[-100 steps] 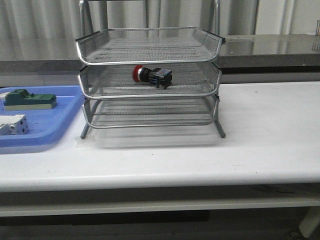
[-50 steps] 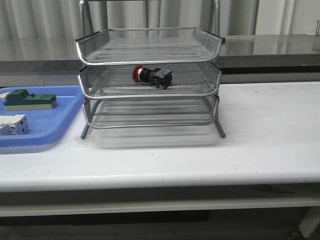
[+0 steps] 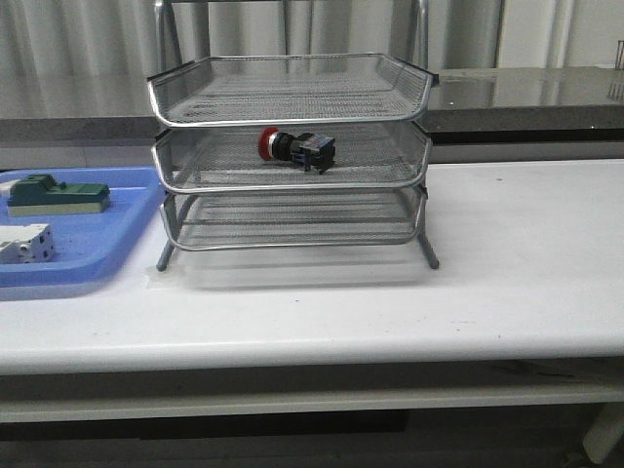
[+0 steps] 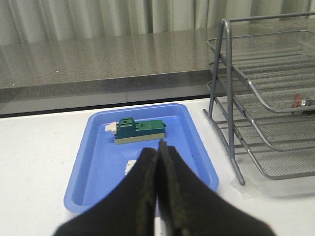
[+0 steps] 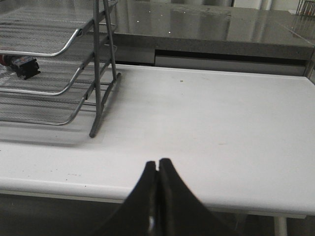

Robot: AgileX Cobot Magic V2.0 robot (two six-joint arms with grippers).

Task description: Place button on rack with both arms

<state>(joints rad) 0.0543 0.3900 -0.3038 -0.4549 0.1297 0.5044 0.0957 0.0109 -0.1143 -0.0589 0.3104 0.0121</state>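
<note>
Button lying on its side in the middle tier of rack, red head toward the robot's left, blue rear block toward its right; resting on the mesh, touching no gripper; glimpsed also at the edge of both wrist views. Left gripper pulled back high over the near table edge, jaws pressed together on nothing, facing blue tray with green block inside and a white block partly hidden behind the fingers. Right gripper likewise drawn back at the table edge, jaws together and empty, rack off to one side, bare white table ahead. Placement apparently done, judging by where everything lies; little left but staying clear. Risks from here: nudging the rack frame with either arm and setting the round-bodied button rolling across the mesh; jolting a sliding tray and tipping the part toward the low front lip; snagging a fingertip in the wire on any needless re-approach.
</note>
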